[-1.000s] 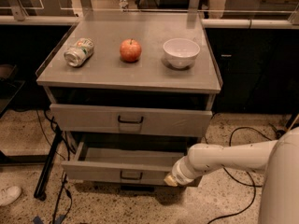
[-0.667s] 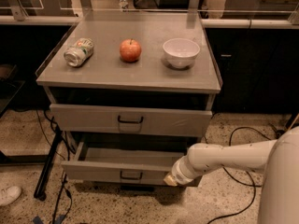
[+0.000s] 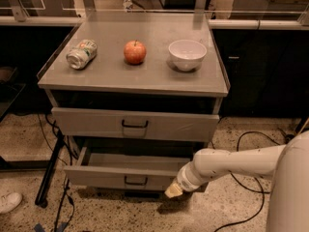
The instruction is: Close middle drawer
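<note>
The middle drawer (image 3: 96, 177) is the low grey one with a small dark wire loop handle (image 3: 135, 181). It stands pulled out from the cabinet, with its inside showing. My gripper (image 3: 173, 191) is at the end of the white arm (image 3: 227, 162) that reaches in from the right. It sits low against the right part of this drawer's front panel. Above it, the taller-fronted grey drawer (image 3: 87, 122) with the bigger dark handle sticks out much less.
On the cabinet top (image 3: 111, 79) lie a tipped can (image 3: 81, 53), a red apple (image 3: 134, 51) and a white bowl (image 3: 187, 54). Black cables (image 3: 246, 139) run over the speckled floor on the right. A dark stand leg (image 3: 48, 175) and a white shoe (image 3: 8, 201) are on the left.
</note>
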Available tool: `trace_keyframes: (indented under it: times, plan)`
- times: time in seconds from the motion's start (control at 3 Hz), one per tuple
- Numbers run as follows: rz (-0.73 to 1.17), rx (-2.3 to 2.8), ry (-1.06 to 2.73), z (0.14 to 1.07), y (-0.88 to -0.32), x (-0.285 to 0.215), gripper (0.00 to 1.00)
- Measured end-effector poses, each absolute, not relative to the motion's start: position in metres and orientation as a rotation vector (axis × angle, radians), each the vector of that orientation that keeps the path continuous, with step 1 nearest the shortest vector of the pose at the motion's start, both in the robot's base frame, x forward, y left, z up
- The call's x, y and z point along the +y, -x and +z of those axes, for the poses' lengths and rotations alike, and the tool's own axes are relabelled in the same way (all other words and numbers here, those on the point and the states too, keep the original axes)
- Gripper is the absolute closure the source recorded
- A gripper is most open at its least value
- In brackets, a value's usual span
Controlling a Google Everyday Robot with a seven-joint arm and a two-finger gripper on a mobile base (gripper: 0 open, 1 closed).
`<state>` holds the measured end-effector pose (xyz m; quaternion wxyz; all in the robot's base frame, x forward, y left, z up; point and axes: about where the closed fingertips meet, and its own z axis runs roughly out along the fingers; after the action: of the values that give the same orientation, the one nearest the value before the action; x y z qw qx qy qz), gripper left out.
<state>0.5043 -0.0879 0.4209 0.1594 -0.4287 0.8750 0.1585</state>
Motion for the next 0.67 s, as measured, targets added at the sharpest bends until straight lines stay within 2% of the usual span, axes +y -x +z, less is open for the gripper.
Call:
trace_keyframes:
  times: [0.33,0.67]
  plan:
    - [0.453,2.501,1.225,0.4209,-0.5042,-0.0879,0.00]
    - [0.453,2.501,1.225,0.4209,-0.5042,-0.0879,0.00]
